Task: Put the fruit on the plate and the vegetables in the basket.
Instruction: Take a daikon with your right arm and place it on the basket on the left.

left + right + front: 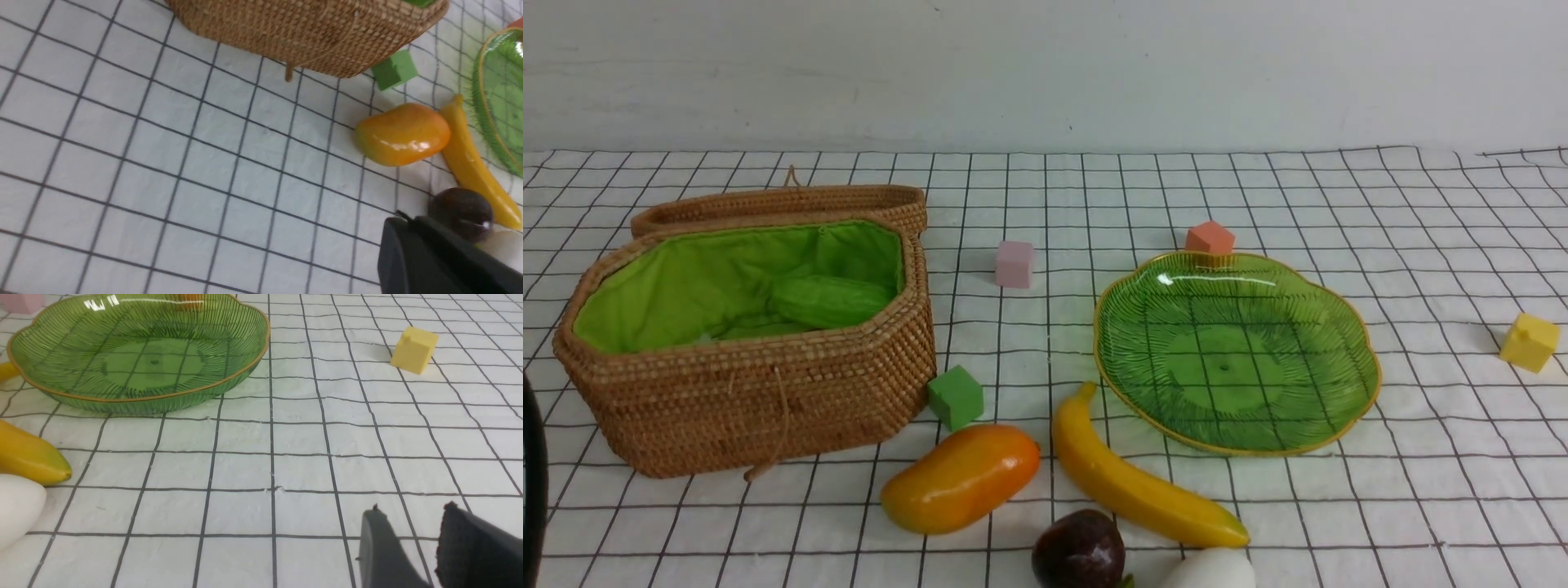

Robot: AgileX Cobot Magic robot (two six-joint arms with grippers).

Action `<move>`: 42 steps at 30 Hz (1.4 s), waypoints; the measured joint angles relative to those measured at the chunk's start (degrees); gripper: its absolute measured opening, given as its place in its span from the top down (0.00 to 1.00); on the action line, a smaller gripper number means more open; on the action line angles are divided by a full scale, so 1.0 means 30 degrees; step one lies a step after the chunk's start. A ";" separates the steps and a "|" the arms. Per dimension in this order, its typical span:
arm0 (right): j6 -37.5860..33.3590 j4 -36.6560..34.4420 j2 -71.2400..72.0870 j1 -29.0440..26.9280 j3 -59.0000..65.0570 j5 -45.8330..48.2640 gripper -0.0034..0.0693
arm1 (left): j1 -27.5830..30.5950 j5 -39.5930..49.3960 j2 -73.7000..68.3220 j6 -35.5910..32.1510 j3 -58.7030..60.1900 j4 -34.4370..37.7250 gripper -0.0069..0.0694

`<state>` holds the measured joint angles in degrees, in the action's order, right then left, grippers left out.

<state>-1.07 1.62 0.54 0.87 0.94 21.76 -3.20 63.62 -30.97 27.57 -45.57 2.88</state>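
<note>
**Weighing which arm sat nearer the fruit**

All 3 fruits lay on the checked cloth [1421, 490] at the near edge, between the basket [768, 408] on the left and the plate [1290, 384] on the right. Nothing was on the plate. The gourd [829, 300] lay inside the basket on its green lining.

The mango [961, 478] sat left of centre, near the basket's front corner. The banana [1131, 482] lay right of it. Its long axis ran on a slant, with the stem end just beside the plate's near-left rim and the blunt tip pointing toward the robot and to the right. The purple ball [1080, 551] and the white piece [1213, 569] sat nearest the robot, to the left of that tip.

The left gripper [408, 228] was closed on nothing, and in its wrist view the purple ball showed just past its tip, with the mango farther off. The right gripper [412, 510] stood partly open and empty over bare cloth, the banana's tip and the white piece off to one side and the plate beyond.

By that layout, the right arm looked better placed for the banana, since the plate was on its side. A grasp would need jaws set across the slanted body, not along it. The left arm seemed nearer the ball and mango, but it would first have to open. A red piece could be seen behind the plate.
</note>
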 joint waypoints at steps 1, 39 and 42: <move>0.0000 0.0017 0.0000 0.0000 0.0000 0.0000 0.63 | 0.0000 0.0155 0.0000 -0.0017 -0.0003 -0.0695 0.93; 0.0000 0.0014 0.0042 0.0000 -0.0025 0.0125 0.62 | 0.0735 -1.3888 1.0519 0.0332 1.5729 -0.2719 0.93; 0.0000 0.0014 0.0042 0.0000 -0.0025 0.0125 0.63 | 0.0735 -1.3888 1.0519 0.0332 1.5729 -0.2719 0.92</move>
<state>-1.07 1.66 0.67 0.87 0.87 22.14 -0.99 21.95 0.59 28.57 1.62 -5.27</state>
